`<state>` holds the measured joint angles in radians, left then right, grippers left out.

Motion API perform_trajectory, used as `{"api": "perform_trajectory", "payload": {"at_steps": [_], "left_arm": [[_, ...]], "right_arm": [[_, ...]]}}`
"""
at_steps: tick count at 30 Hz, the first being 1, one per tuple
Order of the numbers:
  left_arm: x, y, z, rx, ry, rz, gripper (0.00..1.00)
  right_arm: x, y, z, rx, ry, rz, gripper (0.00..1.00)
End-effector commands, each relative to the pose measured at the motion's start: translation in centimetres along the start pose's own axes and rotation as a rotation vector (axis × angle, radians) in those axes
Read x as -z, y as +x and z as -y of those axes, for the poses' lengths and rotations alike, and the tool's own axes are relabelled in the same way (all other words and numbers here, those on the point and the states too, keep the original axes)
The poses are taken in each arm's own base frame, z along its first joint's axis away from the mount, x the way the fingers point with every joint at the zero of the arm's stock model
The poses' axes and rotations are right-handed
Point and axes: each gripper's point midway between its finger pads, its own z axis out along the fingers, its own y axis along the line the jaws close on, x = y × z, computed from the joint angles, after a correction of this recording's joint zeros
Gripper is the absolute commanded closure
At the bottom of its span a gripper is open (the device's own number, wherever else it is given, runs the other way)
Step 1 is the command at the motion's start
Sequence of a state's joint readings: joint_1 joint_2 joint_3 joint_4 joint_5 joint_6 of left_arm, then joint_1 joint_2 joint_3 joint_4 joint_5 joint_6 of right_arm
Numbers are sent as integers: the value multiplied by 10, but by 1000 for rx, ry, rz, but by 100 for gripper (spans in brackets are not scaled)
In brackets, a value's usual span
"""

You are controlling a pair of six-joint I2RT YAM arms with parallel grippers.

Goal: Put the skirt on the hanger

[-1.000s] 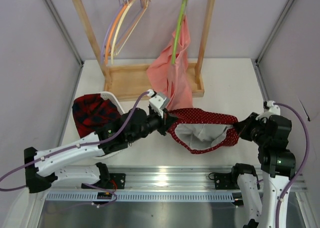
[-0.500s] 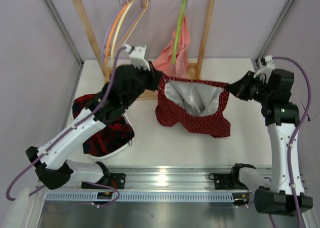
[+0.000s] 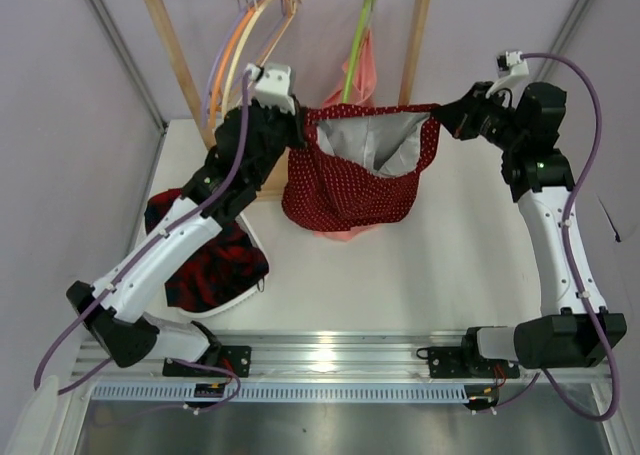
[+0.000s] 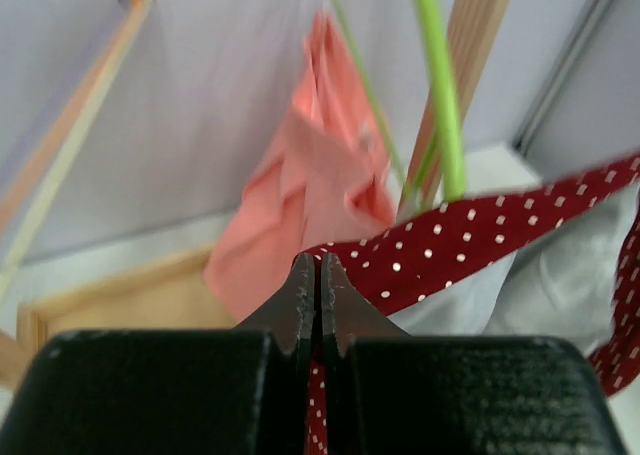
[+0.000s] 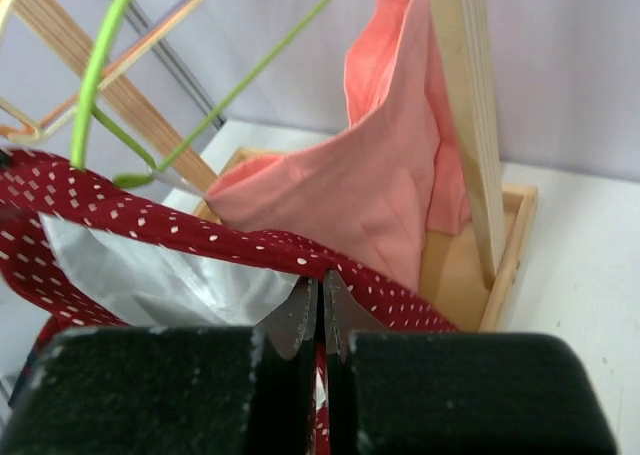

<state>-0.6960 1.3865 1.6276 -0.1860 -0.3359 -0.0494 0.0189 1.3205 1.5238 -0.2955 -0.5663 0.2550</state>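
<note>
The dark-red polka-dot skirt (image 3: 350, 190) hangs in the air in front of the wooden rack, its waist stretched open so the pale grey lining (image 3: 375, 140) shows. My left gripper (image 3: 305, 125) is shut on the left end of the waistband (image 4: 450, 240). My right gripper (image 3: 445, 115) is shut on the right end (image 5: 200, 230). The jaws of both are pressed together on red fabric in the left wrist view (image 4: 318, 260) and the right wrist view (image 5: 320, 280). The cream hanger (image 3: 240, 60) hangs at the rack's left, apart from the skirt.
Orange and lilac hangers (image 3: 225, 65) hang beside the cream one. A lime-green hanger (image 3: 355, 50) carries salmon-pink cloth (image 3: 372, 65) just behind the skirt. The wooden rack (image 3: 185, 75) has a base tray. A red-black plaid garment (image 3: 200, 255) lies at the left.
Both arms lifted the skirt higher and carried it back to the rack. It went from being held stretched lower down to hanging open in front of the lime-green hanger.
</note>
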Motion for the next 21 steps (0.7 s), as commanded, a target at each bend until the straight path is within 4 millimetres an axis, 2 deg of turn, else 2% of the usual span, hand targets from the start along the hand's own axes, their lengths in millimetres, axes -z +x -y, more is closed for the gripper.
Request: {"api": "perform_trajectory", "payload": {"at_steps": [1,2,3,5,6,7,8,9,10,11,12,15,16,17,19,21], "left_arm": [[28,4,-35,-18,-77,44,100],[36,8,-34,-6,-62,47,100],[48,40,-33,-2,-30,4,100],[64,53,-30,15,14,0,100],[79,84,-31,19,34,-51,100],[86,90,-29,29,53,-61,100],[94,108,-27,30,71,-97,100],[107,105,-28,54,82,-87,100],[116,123,-26,51,93,-140,100],[124,136,-25,54,102,-170,100],[132,140,-19,72,137,-183,100],[159,173,-1,106,215,-278,100],[167,185,10,105,255,-324,100],[176,202,14,98,274,-388,100],[189,224,30,104,317,-462,100],[196,244,36,94,319,-528,100]], "right_arm": [[8,7,24,72,90,33,100],[11,18,26,68,96,18,100],[15,49,18,57,89,-25,100],[23,83,14,38,89,-73,100],[28,101,12,15,88,-102,100],[38,112,3,5,72,-109,100],[46,153,5,-54,69,-194,100],[54,168,2,-91,67,-223,100],[70,182,-4,-112,74,-255,100],[79,204,-2,-144,96,-302,100],[88,212,-3,-160,115,-317,100],[118,232,-7,-209,175,-353,100],[127,241,-10,-235,184,-387,100],[133,242,-14,-238,182,-385,100],[136,248,-20,-273,172,-399,98],[134,253,-34,-308,100,-434,96]]}}
